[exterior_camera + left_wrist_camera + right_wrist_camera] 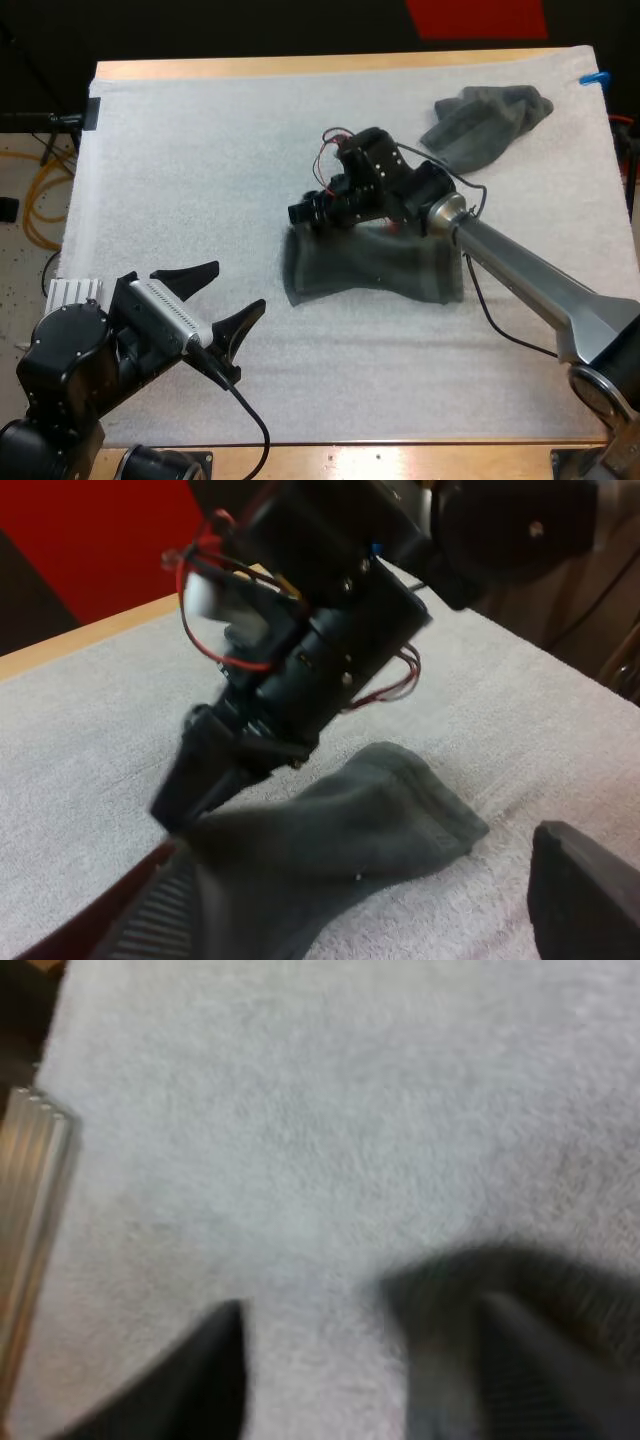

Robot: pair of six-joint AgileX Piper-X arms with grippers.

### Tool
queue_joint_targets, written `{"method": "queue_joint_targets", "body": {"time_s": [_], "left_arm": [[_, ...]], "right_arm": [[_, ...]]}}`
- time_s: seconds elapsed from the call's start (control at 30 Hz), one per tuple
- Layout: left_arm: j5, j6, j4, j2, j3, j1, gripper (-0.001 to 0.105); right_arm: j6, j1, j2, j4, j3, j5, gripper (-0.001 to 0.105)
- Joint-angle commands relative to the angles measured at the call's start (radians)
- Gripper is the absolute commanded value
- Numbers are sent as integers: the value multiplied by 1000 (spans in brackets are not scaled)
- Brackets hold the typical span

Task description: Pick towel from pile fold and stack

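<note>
**Left gripper** (222,300) – near-left part of the white mat (200,150), raised. Its two black fingers (190,274) stand wide apart and have hold of nothing. In the left wrist view the same gripper (370,910) faces the flat towel, with one finger on either side of that view and clear of the cloth.

**Right gripper** (300,212) – mid-mat, at the far-left edge of the flat towel, tips angled down. In the right wrist view it (360,1310) has its fingers (205,1380) spread with bare mat between them. One finger is over the dark towel edge, and nothing is pinched. From the left wrist view this gripper (200,780) points down just at the towel's border.

**Flat towel** (370,265) – dark grey-green, spread roughly rectangular at the mat's centre, under the right arm; seen also in the left wrist view (340,840).

**Crumpled towel** (485,120) – dark grey-green, bunched, at the far right of the mat, well apart from the flat one.

**Wooden table** (400,458) – carries the mat.
</note>
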Motion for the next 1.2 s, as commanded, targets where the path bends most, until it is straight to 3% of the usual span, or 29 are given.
{"method": "queue_joint_targets", "body": {"time_s": [0.0, 0.1, 0.23, 0.4, 0.5, 0.8, 1.17], "left_arm": [[-1, -10, -17, 3, -5, -2, 66], [-1, -10, -10, 3, -5, -2, 66], [-1, -5, 6, 3, -5, -2, 66], [-1, -3, 6, 3, -5, -2, 66], [-1, -3, 7, 3, -5, -2, 66], [-1, -3, 139, 3, -5, -2, 66], [-25, -3, 259, 3, -5, -2, 66]], "right_arm": [[-33, 1, -12, 11, -21, -16, 79], [-77, 1, -44, 93, -36, 32, 73], [-200, 1, -125, 312, -36, 191, 64], [-276, 1, -214, 543, -36, 394, 63], [-274, -11, -267, 600, -2, 440, 63], [-211, -173, -438, 524, 327, 433, 63], [-44, -346, -455, 151, 712, 156, 63]]}}
